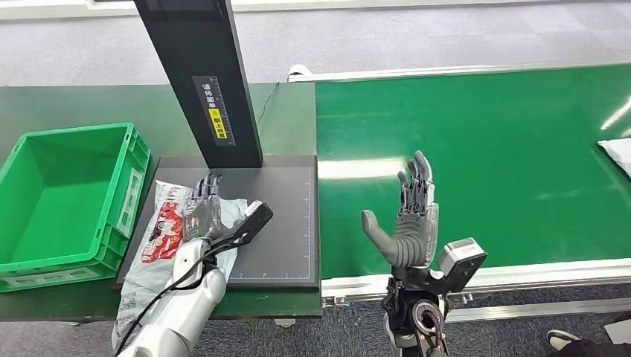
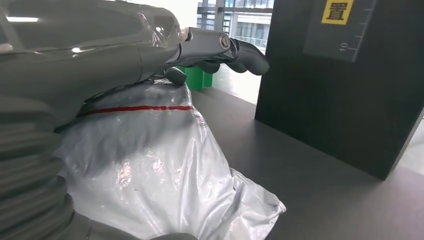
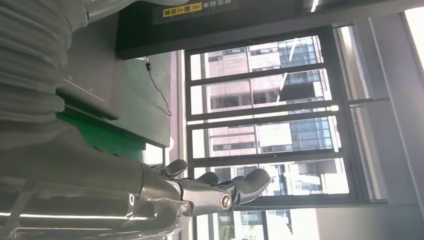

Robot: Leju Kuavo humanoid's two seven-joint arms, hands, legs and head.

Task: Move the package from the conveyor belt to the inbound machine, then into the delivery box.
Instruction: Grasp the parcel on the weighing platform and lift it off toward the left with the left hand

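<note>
The package [image 1: 160,230], a white plastic bag with red print, lies on the left side of the inbound machine's dark platform [image 1: 283,223] and hangs over its front edge. My left hand [image 1: 202,208] lies over the bag with its fingers stretched out flat. In the left wrist view those fingers [image 2: 220,47] reach straight over the top of the bag [image 2: 150,165] without closing on it. My right hand [image 1: 413,223] is raised above the near part of the green conveyor belt [image 1: 506,163], fingers straight and thumb spread, holding nothing; it is also in the right wrist view [image 3: 210,192].
The green delivery box [image 1: 67,193] stands just left of the platform. The machine's black column [image 1: 201,74] rises behind my left hand. Another white package [image 1: 617,155] lies at the belt's right edge. A person's shoe [image 1: 565,341] is on the floor at the lower right.
</note>
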